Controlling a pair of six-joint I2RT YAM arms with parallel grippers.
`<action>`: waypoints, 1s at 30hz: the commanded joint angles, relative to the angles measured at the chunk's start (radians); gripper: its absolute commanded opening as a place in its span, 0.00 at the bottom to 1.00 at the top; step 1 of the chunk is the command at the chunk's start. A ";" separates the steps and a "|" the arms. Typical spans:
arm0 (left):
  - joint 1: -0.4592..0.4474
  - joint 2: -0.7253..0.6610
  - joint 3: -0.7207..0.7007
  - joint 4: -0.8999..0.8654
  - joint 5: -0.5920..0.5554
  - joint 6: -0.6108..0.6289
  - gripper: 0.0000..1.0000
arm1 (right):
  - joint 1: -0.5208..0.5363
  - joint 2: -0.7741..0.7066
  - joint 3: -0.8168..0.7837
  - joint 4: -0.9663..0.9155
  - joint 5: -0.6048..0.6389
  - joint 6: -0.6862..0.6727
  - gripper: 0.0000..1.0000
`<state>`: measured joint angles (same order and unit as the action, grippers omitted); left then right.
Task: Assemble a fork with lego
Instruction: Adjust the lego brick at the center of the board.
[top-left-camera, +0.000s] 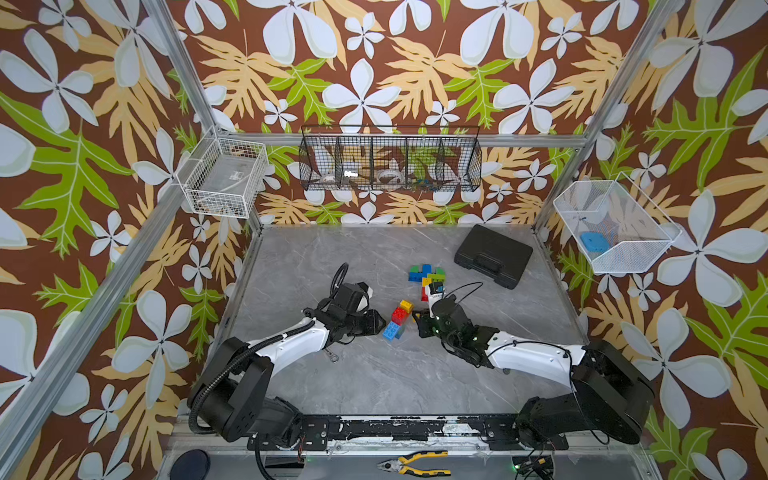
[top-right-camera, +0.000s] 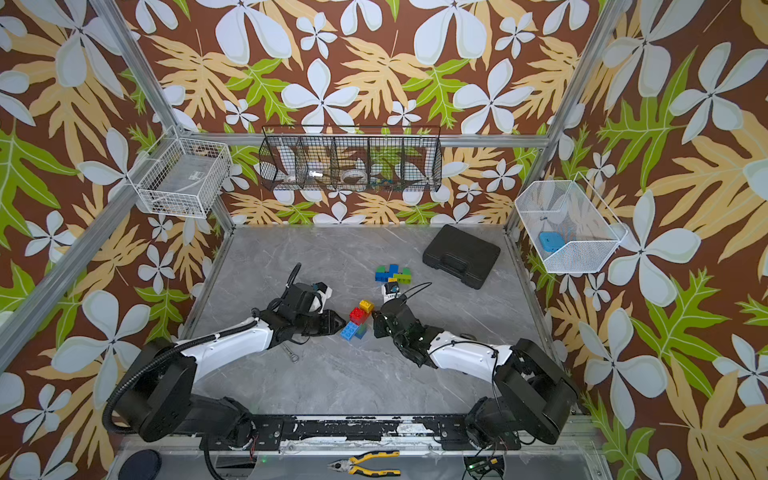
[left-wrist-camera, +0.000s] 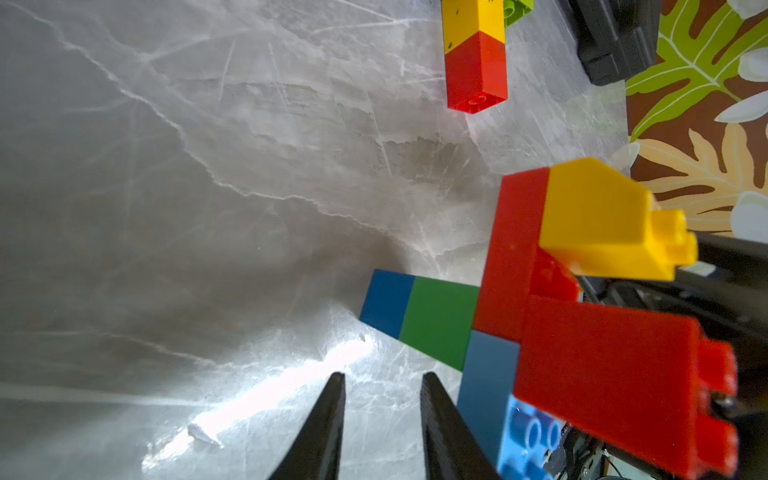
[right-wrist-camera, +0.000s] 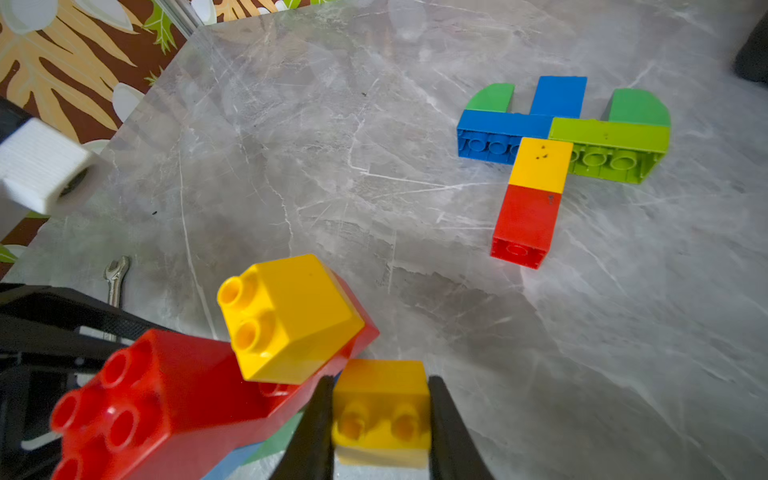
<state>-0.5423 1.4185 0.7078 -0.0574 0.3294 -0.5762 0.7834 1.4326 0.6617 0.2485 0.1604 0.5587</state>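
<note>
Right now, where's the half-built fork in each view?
Top view: half-built fork mid-table.
Top view: same spot.
Left wrist: top edge; only the red-yellow handle and a green corner.
Right wrist: upper right, whole.
Landmark: black case next to it, in every view.

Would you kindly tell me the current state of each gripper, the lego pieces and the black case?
left gripper: partly open, empty.
right gripper: shut on yellow brick.
fork assembly: lying flat, not held.
brick cluster: joined together, lying between the grippers.
black case: closed, lying flat.
</note>
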 joint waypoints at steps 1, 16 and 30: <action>-0.011 -0.024 -0.016 0.014 -0.007 -0.016 0.34 | -0.004 0.011 0.015 0.032 -0.036 -0.043 0.00; -0.065 -0.101 -0.093 0.100 -0.011 -0.080 0.41 | -0.085 0.079 0.061 0.075 -0.243 -0.230 0.00; -0.119 -0.127 -0.144 0.183 -0.036 -0.158 0.58 | -0.174 0.179 0.145 0.066 -0.482 -0.394 0.00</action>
<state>-0.6518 1.2964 0.5671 0.0788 0.3145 -0.7059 0.6174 1.5970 0.7918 0.3119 -0.2562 0.2180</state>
